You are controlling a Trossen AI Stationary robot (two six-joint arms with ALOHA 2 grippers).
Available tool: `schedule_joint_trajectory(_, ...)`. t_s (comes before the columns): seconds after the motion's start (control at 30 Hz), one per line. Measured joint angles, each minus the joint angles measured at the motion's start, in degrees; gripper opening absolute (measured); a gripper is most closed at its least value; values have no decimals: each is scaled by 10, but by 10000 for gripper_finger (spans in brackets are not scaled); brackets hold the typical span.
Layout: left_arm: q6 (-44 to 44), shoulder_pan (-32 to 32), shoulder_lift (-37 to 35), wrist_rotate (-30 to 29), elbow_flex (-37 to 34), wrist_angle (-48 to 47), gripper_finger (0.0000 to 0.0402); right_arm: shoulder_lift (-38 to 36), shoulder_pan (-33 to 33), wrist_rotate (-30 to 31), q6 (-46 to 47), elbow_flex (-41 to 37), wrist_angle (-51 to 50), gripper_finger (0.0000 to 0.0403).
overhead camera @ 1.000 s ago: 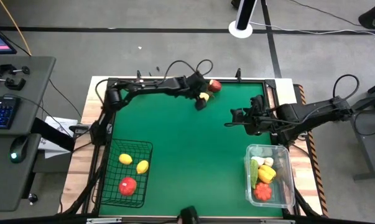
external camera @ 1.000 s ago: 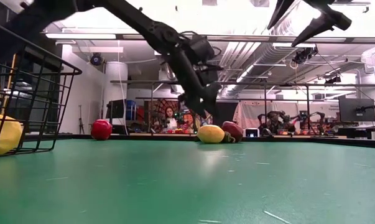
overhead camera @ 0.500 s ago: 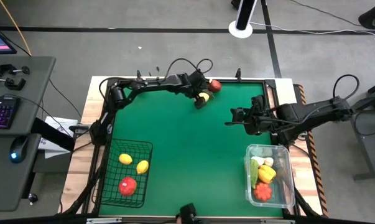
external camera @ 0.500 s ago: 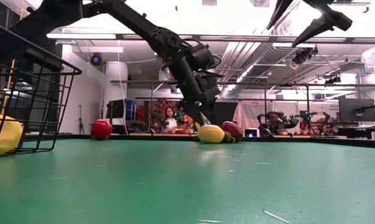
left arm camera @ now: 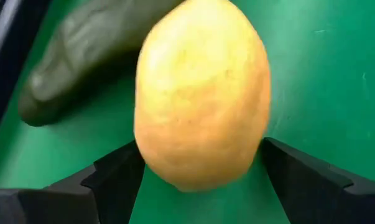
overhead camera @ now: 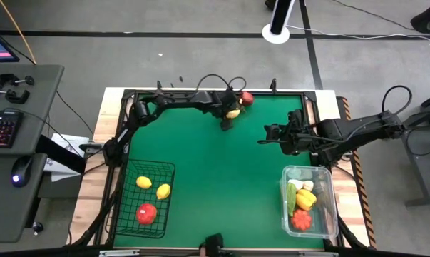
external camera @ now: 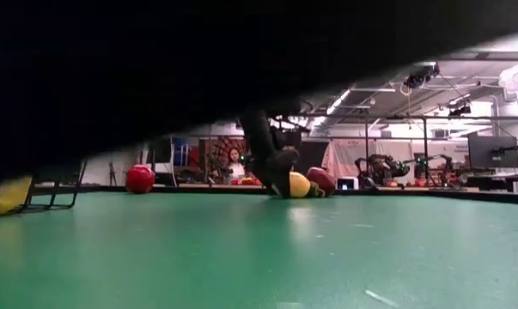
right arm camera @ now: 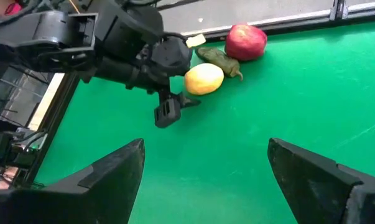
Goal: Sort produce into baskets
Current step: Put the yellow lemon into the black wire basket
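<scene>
Your left end effector [left arm camera: 199, 180] stands spread around the lemon [left arm camera: 203, 93] at the table's [overhead camera: 222, 171] far edge, not yet clenched. Judge it light, stiff and smooth, so pinch its widest middle. The right end effector [overhead camera: 261, 137] waits released mid-table.

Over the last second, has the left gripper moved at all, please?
Yes. In the low view, the left gripper has descended to the lemon beside the red apple; its fingers now straddle the lemon.
</scene>
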Motion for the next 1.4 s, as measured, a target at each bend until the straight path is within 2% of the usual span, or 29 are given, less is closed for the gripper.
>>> schedule_joint_trajectory(0.17, 6, -3, 3, -18, 0, 16, 309, 0, 0, -5, 0, 0, 0, 332)
schedule_joint_trajectory(0.27, 5, -5, 3, -38, 0, 21, 291, 0, 0, -6, 0, 0, 0, 332)
schedule_joint_trajectory(0.37, 4, -4, 1, -45, 0, 26, 248, 0, 0, -7, 0, 0, 0, 332)
schedule_joint_trajectory(0.53, 4, 6, -14, -45, 1, 36, 156, 0, 0, -8, -2, 0, -1, 332)
schedule_joint_trajectory(0.8, 15, 12, -99, -46, 1, 31, 154, 0, 0, -4, -2, 0, -12, 332)
schedule_joint_trajectory(0.9, 14, 11, -144, -37, 1, 0, 154, 0, 0, -4, -2, 0, -17, 332)
schedule_joint_trajectory(1.0, -8, 3, -194, 0, 1, -55, 154, 0, 0, -4, -2, 0, -21, 332)
schedule_joint_trajectory(1.1, -60, -22, -244, 46, -11, -115, 154, 0, 0, -4, -5, 0, -27, 332)
schedule_joint_trajectory(1.2, -118, -67, -297, 49, -42, -172, 154, 0, 0, -6, -43, 0, -27, 332)
schedule_joint_trajectory(1.3, -192, -136, -354, 41, -89, -210, 154, 0, 0, -30, -102, 0, -25, 332)
schedule_joint_trajectory(1.4, -314, -229, -406, 23, -147, -226, 154, 0, 0, -53, -150, 0, -23, 332)
